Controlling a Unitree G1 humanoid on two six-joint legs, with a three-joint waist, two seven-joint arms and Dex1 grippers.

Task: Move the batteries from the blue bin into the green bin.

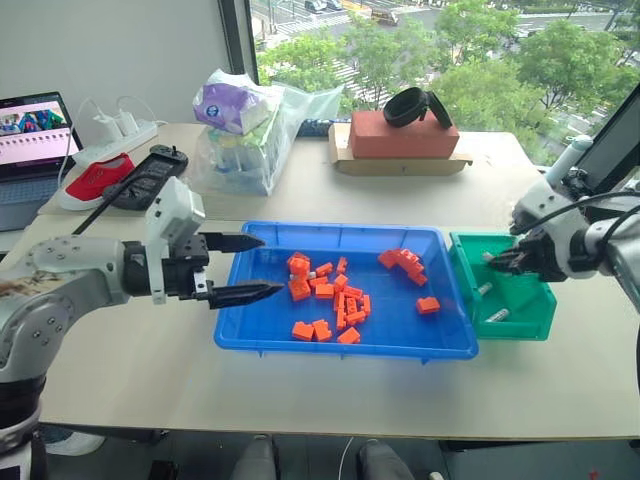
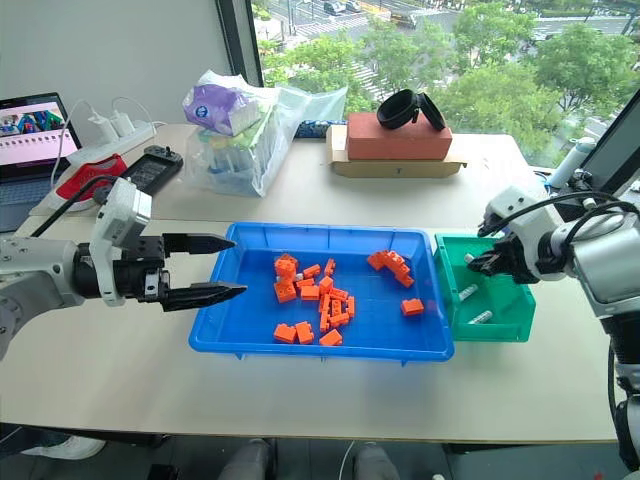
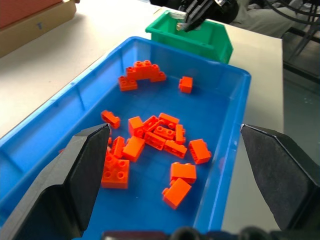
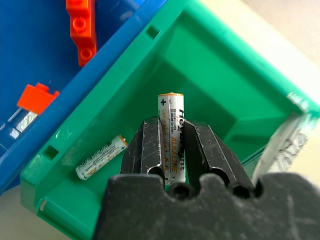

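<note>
Batteries: small, rigid, smooth metal cylinders, light for their size; they'll roll and can slip in the pads, so best pinched across the middle of the barrel. Right gripper is clamped on one battery exactly that way, holding it over the open green bin, just beside the blue bin. Two batteries already lie on the green bin's floor, one near its wall. Left gripper has its fingers wide apart, empty, hovering at the blue bin's left end. Orange blocks are scattered in the blue bin; at least one battery remains among them
</note>
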